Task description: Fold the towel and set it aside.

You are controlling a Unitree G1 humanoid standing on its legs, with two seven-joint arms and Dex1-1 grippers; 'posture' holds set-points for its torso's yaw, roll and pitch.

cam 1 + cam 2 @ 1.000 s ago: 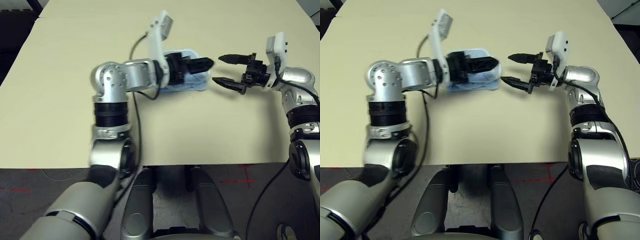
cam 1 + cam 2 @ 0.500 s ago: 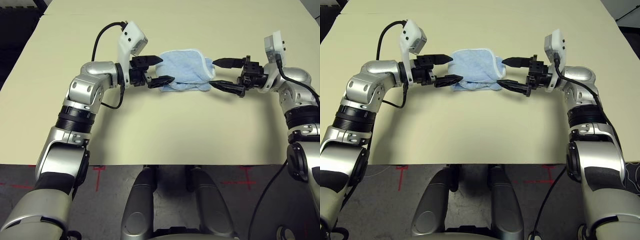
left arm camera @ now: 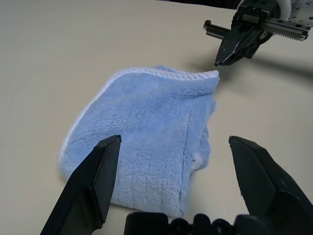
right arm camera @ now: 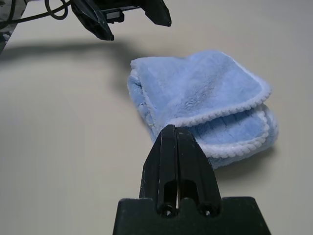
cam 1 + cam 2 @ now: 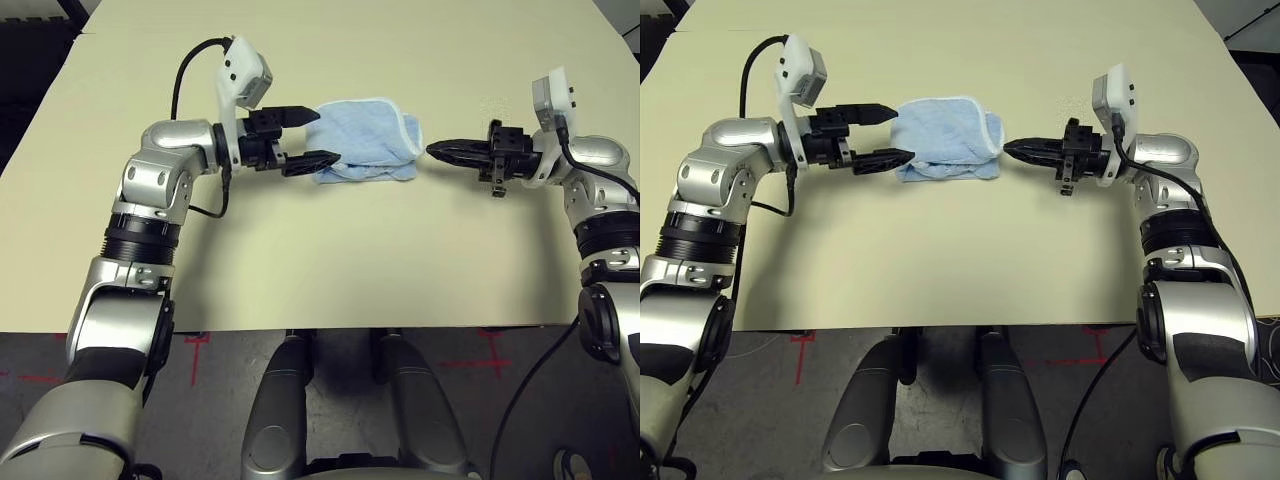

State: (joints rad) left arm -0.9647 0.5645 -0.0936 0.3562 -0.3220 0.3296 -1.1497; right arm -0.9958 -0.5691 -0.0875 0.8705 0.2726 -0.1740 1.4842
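Note:
The light-blue towel [image 5: 366, 141] lies folded over on the tan table [image 5: 320, 250], its white-stitched edges stacked on the right side. My left gripper [image 5: 327, 136] is open at the towel's left end, one finger on each side of that edge, touching nothing I can make out. In the left wrist view the towel [image 3: 146, 137] lies flat just beyond the spread fingers [image 3: 93, 186]. My right gripper [image 5: 432, 151] is shut, its tip a small gap from the towel's right edge, with nothing between the fingers [image 4: 171, 147].
Bare tabletop surrounds the towel on all sides, with wide free room in front [image 5: 940, 250] and behind. The table's front edge [image 5: 330, 330] runs near my body. Dark floor mats [image 5: 30, 60] lie past the far left corner.
My left gripper came off the top of the towel and drew back to its left end, still open. My right gripper closed from wide open and stayed just off the right edge.

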